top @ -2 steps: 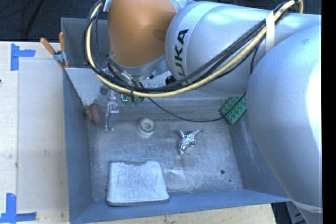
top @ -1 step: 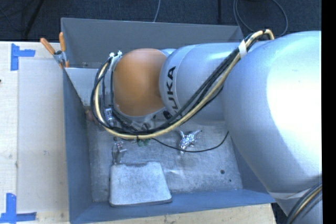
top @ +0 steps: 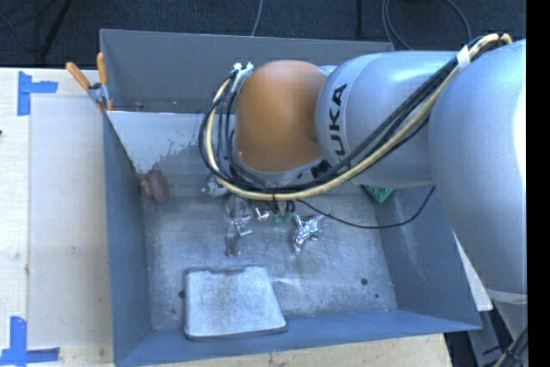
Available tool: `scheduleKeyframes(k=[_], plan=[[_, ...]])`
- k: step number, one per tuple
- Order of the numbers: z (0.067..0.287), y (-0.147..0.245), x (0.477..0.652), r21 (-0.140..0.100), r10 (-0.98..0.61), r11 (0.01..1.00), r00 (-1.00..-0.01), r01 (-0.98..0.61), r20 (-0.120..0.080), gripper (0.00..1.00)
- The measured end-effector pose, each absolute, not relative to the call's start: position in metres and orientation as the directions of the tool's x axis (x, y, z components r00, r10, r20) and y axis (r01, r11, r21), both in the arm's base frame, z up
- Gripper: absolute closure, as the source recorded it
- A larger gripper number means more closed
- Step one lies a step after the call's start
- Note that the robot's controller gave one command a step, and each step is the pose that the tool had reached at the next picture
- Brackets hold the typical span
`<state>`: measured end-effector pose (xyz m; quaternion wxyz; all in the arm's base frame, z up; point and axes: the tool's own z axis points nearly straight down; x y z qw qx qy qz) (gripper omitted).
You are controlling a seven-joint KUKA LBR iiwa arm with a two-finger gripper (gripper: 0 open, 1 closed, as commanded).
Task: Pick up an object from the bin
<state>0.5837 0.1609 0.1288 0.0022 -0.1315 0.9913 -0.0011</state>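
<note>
**A:** Where is the gripper?

**B:** The two-finger gripper [top: 268, 233] hangs below the rounded orange cover [top: 271, 116] on the wrist of the silver-grey robot arm [top: 430, 125], which comes in from the right. It is low over the middle of the grey metal bin [top: 172, 69], close to the floor. I cannot tell whether it touches the floor.

**A:** Released or clenched?

**B:** Released. Its metal fingers [top: 234, 235] stand apart, one to the left and one to the right. Between them is bare, scuffed floor, so the grasp is empty.

**A:** And the things it could pick?

**B:** Three lie in the bin, all apart from the gripper.
- A flat grey square pad with rounded corners [top: 234, 302] lies on the floor by the wall nearest the view's lower edge. It is just below the left finger in the view and is the nearest of the three.
- A small brownish-pink rounded lump [top: 155, 185] sits at the foot of the left wall, toward the back and well to the left of the gripper.
- A green piece [top: 378, 193] shows on the right side of the floor. It is mostly hidden under the arm, so I cannot tell its shape.

**A:** Anything else on the wrist?

**B:** A loop of black cables [top: 215, 155] curves round the left side of the orange cover. A pale yellow cable runs back along the arm beside them.
</note>
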Motion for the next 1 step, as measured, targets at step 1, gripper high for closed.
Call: scheduleKeyframes(k=[1], plan=[[0.1078,0.0416,0.5856,-0.003,-0.204,0.979,-0.979,-0.204,0.003,0.00]])
